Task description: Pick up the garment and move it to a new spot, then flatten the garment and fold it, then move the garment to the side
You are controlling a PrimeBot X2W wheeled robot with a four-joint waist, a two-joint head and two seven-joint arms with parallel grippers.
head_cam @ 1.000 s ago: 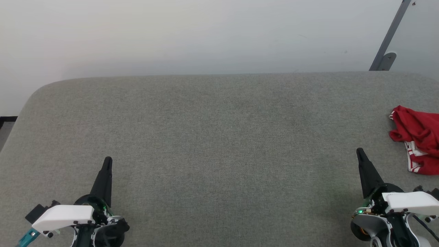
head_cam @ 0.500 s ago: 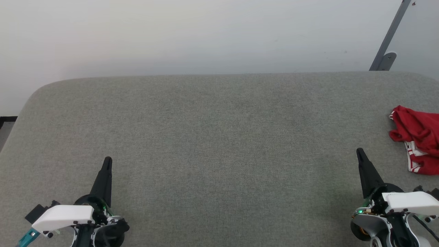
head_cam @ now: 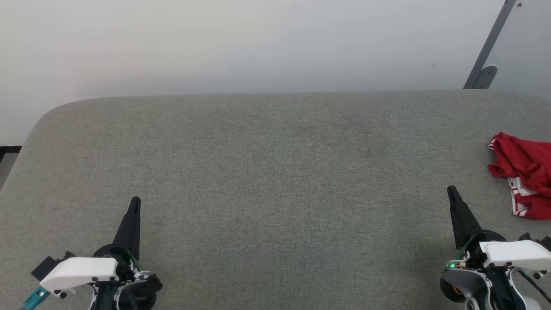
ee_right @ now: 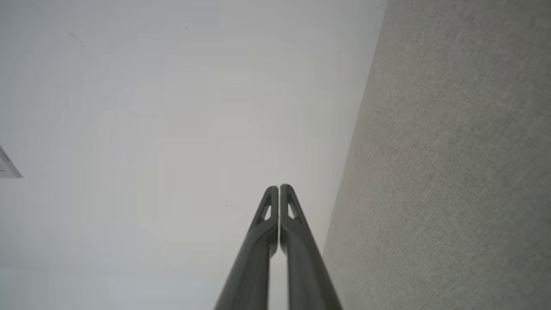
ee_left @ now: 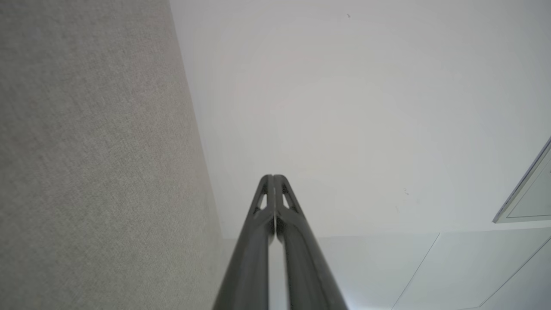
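The garment, a crumpled red jersey with white-and-red striped trim, lies bunched at the right edge of the grey fabric surface, partly cut off by the head view's border. My right gripper hovers at the lower right, shut and empty, a short way left of and nearer than the garment. At the lower left my left gripper is also shut with nothing in it. Each wrist view shows its own gripper shut, left and right, with the fingers pressed together and pointing at the pale wall.
A pale wall rises behind the surface's far edge. A grey metal bracket leans against the wall at the back right. The surface's rounded corner is at the far left, with dark floor beyond it.
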